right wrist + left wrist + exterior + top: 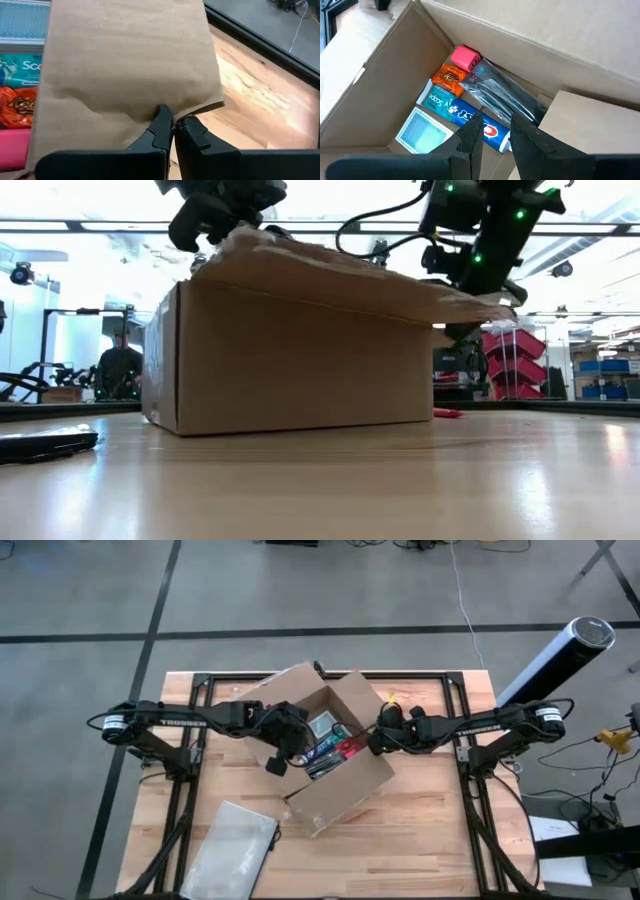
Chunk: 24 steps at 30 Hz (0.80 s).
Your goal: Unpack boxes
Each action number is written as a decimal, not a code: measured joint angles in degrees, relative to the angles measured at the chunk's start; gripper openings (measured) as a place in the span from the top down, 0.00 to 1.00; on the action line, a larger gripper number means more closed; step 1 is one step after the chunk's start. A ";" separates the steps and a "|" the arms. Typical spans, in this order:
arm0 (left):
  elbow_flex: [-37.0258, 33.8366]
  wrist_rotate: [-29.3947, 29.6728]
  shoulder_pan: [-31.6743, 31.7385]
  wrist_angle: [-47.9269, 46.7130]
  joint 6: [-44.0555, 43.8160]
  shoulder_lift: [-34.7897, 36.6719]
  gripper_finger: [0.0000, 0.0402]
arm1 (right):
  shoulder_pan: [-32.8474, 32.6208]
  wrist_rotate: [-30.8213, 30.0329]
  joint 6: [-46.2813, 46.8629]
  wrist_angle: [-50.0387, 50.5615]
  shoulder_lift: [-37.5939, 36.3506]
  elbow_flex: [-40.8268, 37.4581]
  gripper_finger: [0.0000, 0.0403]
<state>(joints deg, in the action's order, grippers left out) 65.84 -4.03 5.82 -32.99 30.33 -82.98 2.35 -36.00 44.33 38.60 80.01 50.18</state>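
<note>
The cardboard box (pixel 335 755) sits open near the middle of the wooden counter (pixel 440 840), turned at a slant, with its flaps folded outward. My right gripper (pixel 172 125) is at the box's 3 o'clock side, clenched on the edge of a brown flap (pixel 130 60), which is pinched between my two dark fingers and held up off the counter; in the low view that flap slopes out over the box's right end. My left gripper (pixel 496 131) hangs over the opening from the 9 o'clock side, its fingers (pixel 472 137) a small way apart and grasping nothing, pointed down at what lies inside. On the box's floor I see a blue and teal toothpaste tube, an orange candy wrapper (pixel 451 77), a pink block (pixel 465 57), a dark glossy bag (pixel 505 95) lying along the tube's near side, and a blue patterned card pack (pixel 422 132) toward the far corner. On the counter at about 7 o'clock from the box lies a flat grey-white pouch (pixel 232 845), well apart from it. A small red item (pixel 447 413) lies on the counter beside the box's right end in the low view. Beyond the counter a person (pixel 118 365) sits in the room.
</note>
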 joint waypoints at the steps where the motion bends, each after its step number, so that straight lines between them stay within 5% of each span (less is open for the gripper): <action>1: 0.00 0.00 0.00 0.03 0.00 0.00 0.81 | 0.02 0.77 -0.95 -1.20 0.02 -0.29 1.00; 11: 0.00 -0.03 0.00 0.65 0.43 0.00 0.80 | -0.12 0.57 -7.46 -4.84 -0.46 -0.36 0.98; 21: -0.04 -3.00 0.39 -4.44 -1.52 0.00 0.77 | -0.32 0.08 -11.73 -4.86 -3.63 0.05 0.77; 24: -0.04 -9.52 1.83 -5.73 -4.23 0.00 0.81 | -0.35 0.05 -12.67 -4.89 -5.06 0.08 0.71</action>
<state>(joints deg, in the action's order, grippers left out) 65.80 -13.56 7.66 -38.72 26.09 -82.98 2.00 -35.94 31.66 33.71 74.94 50.26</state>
